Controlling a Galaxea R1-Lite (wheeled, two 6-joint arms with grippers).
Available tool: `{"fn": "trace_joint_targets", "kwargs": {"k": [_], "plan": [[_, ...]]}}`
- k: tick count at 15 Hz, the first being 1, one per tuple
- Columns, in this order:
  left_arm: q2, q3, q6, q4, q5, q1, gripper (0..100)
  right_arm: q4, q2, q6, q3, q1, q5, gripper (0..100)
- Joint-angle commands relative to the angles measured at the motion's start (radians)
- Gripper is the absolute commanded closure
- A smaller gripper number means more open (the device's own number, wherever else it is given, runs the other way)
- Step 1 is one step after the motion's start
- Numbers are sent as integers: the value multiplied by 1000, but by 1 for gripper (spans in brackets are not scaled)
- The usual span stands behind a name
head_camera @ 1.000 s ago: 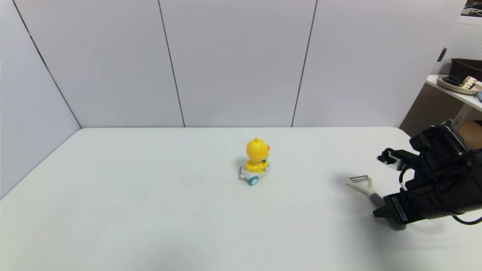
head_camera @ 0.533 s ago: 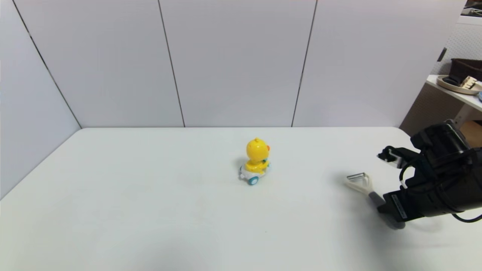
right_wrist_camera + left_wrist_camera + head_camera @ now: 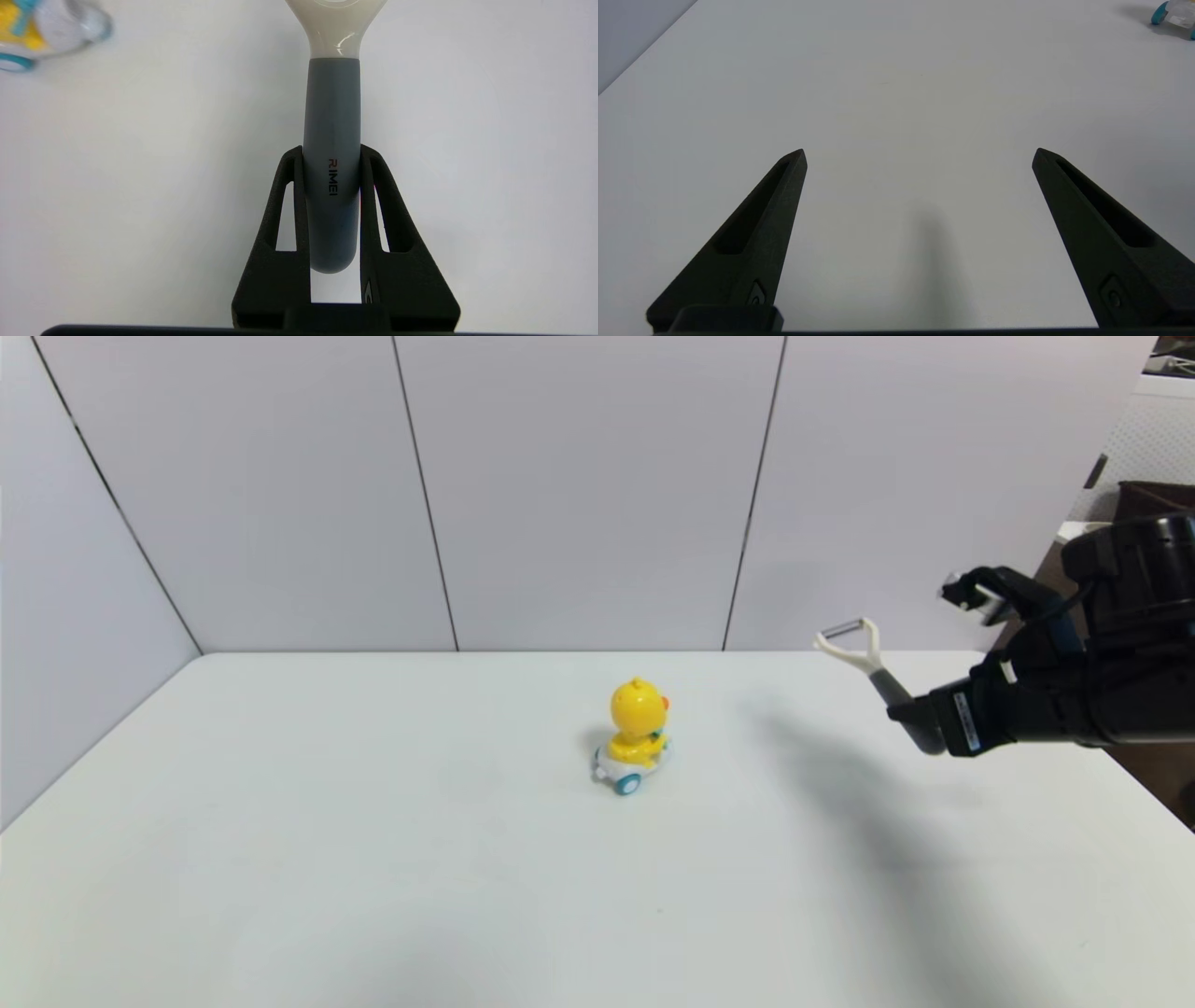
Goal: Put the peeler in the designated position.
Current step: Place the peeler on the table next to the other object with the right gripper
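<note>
Right gripper (image 3: 920, 723): raised above the table at about 3 o'clock from the duck toy; its fingers (image 3: 289, 205) pinch the dark grey handle of the peeler (image 3: 873, 672).
Peeler: held clear of the table, cream forked head and blade tilted up, pointing toward 11 o'clock.
Left gripper (image 3: 920, 156): idle, low over bare tabletop, fingers spread wide, holding nothing.
Duck toy (image 3: 637, 735): upright near the table's (image 3: 327, 821) centre, well apart from the peeler.
Step in hand: carrying the lifted peeler, by my judgement.
Next move: travel over the unmarked white placing spot, lower until the peeler rests, then release without nudging the duck.
</note>
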Motion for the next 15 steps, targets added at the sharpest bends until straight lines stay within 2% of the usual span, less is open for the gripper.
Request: {"fn": "trace_joint_targets", "kwargs": {"k": [1,4,6,9,11,12,14,15], "plan": [[1,0,0,1,0,0,0,10,68,-213,-175,30,121,100],[1,0,0,1,0,0,0,21,148,-386,-323,84,120,100],[1,0,0,1,0,0,0,70,232,-467,-483,160,112,100],[1,1,0,1,0,0,0,165,369,-481,-701,249,100,100],[1,0,0,1,0,0,0,209,450,-524,-814,280,98,100],[1,0,0,1,0,0,0,216,489,-572,-853,286,95,100],[1,0,0,1,0,0,0,217,551,-711,-862,283,68,100],[1,0,0,1,0,0,0,222,567,-754,-862,280,68,100]]}}
